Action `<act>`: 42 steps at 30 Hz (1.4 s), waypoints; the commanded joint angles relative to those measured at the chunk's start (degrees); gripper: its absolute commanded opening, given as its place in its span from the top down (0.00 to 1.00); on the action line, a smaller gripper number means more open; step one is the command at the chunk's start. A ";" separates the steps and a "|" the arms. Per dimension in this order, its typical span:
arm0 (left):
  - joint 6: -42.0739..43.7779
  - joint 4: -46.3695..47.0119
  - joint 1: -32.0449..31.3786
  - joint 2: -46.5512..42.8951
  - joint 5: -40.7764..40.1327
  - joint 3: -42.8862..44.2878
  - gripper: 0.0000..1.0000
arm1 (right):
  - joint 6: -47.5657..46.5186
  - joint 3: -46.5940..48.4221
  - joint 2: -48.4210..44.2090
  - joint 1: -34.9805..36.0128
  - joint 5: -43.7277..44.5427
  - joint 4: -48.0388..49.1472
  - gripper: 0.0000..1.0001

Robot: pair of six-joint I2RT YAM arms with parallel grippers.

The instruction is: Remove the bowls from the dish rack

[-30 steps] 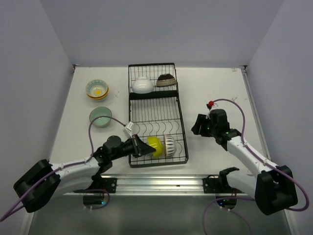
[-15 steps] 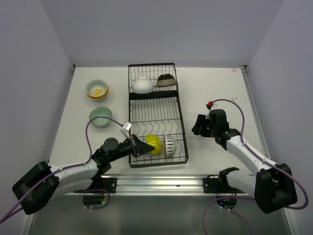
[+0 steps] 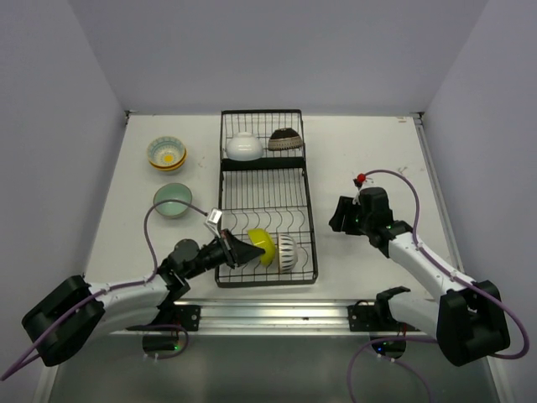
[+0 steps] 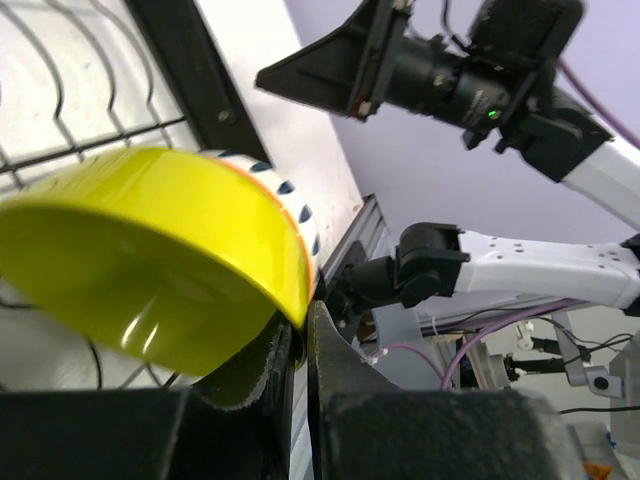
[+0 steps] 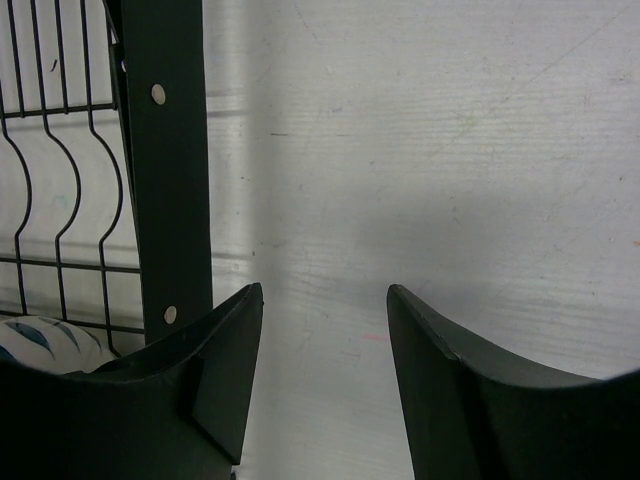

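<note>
Cataloguing table, rack and bowls from overhead and both wrists.

Table (image 3: 369, 143): white. Dish rack (image 3: 262, 164): the small far section, seen only from overhead, holds a white bowl (image 3: 242, 145) and a dark brown bowl (image 3: 285, 138). The larger near section holds a yellow-green bowl (image 3: 263, 246) tilted just beside a striped bowl (image 3: 287, 249). Left gripper (image 3: 243, 250): the wrist view shows its fingers clamping the yellow-green rim. Right gripper (image 5: 325, 300): jaws parted over bare table beside the rack. Left of the rack: a stack of bowls (image 3: 166, 154) and a pale green bowl (image 3: 172, 200).
</note>
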 commanded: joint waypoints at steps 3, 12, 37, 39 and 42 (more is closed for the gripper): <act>0.56 17.85 -0.16 2.70 -0.70 -1.52 1.00 | -0.77 0.06 0.19 0.27 -0.58 1.91 0.43; 1.69 20.78 -0.16 4.12 -0.79 -3.47 1.00 | -0.94 0.33 1.33 0.19 -1.28 2.17 0.43; 43.44 -88.00 1.33 -3.38 -33.55 57.06 1.00 | -0.24 -0.90 0.54 0.27 -4.53 4.81 0.44; 44.32 -91.54 1.33 -1.52 -36.72 59.01 1.00 | -0.15 -0.99 0.45 0.27 -4.89 4.72 0.44; 44.85 -94.72 1.68 0.68 -42.09 60.25 1.00 | -0.06 -0.99 -0.07 0.27 -5.15 4.81 0.44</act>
